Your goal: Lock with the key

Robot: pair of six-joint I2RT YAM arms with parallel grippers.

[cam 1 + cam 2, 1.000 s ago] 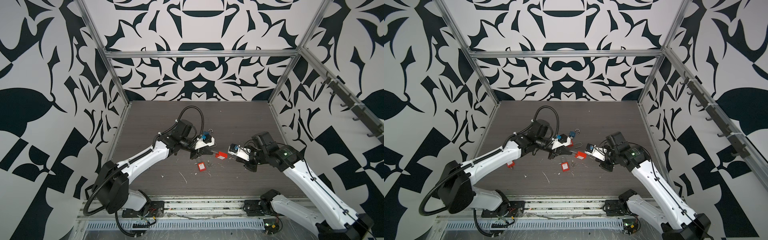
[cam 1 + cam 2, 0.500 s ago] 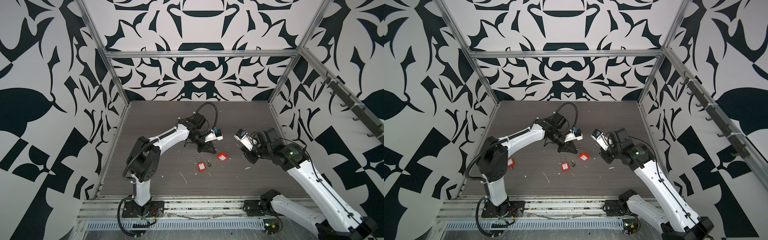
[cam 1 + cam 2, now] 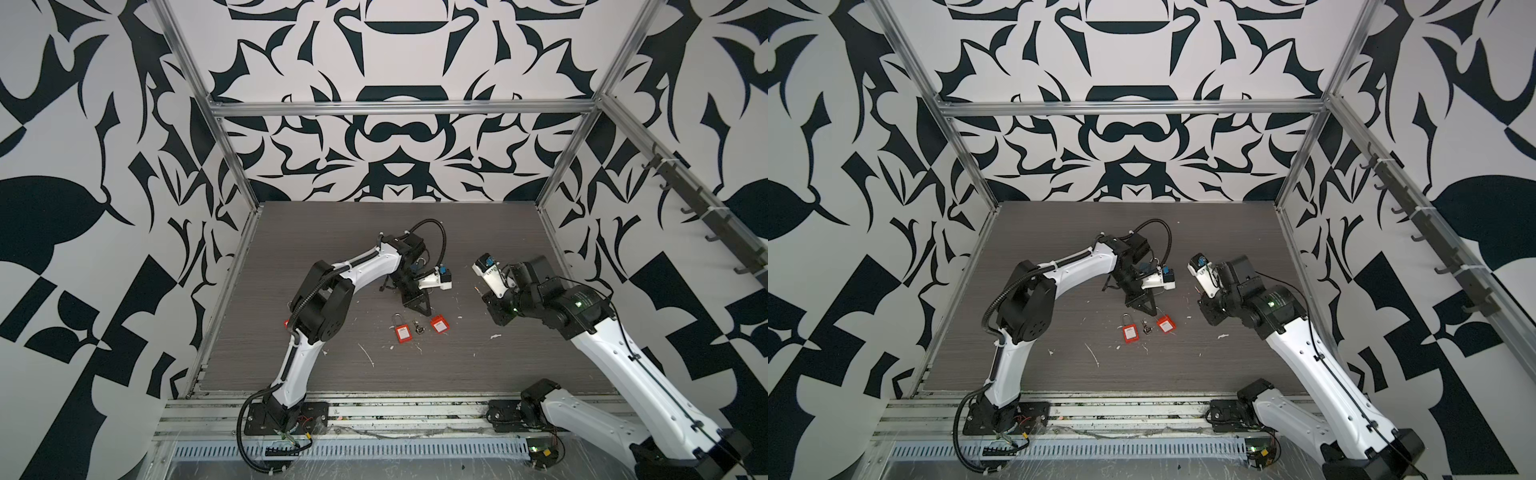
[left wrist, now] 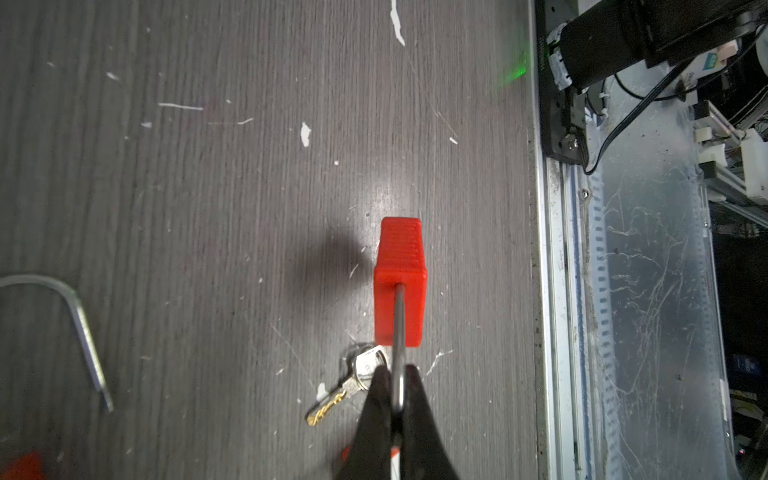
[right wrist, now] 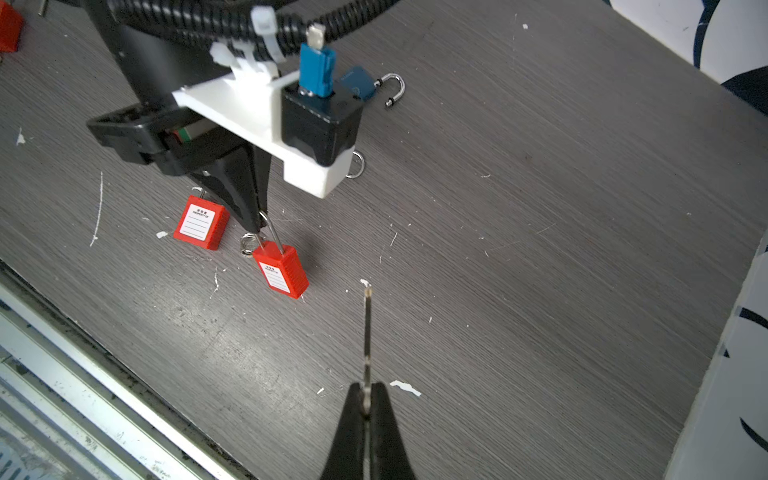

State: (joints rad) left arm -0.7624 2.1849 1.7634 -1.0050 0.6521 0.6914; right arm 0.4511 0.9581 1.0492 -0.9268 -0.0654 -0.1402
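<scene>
I'm clenching my L end effector (image 4: 398, 390) on the shackle of the red padlock (image 4: 401, 282). Its body is hanging below the tips, mid counter (image 3: 478, 374); can't tell if it's touching down. I'm pinching the key (image 5: 367, 332) in my R end effector (image 5: 366, 399), blade sticking out past the tips, well apart from the padlock, to its right. 2nd red padlock (image 3: 403, 333) is lying flat just left, w/ a key bunch (image 3: 417, 329) sitting btwn the two. Blue padlock (image 5: 357, 85), shackle open, is lying farther back.

Four red padlocks (image 3: 403, 333) (image 3: 439, 324) (image 3: 286, 323), two partly hidden; one blue padlock (image 5: 357, 85); one single key (image 5: 367, 332); one key bunch (image 4: 359, 374).
</scene>
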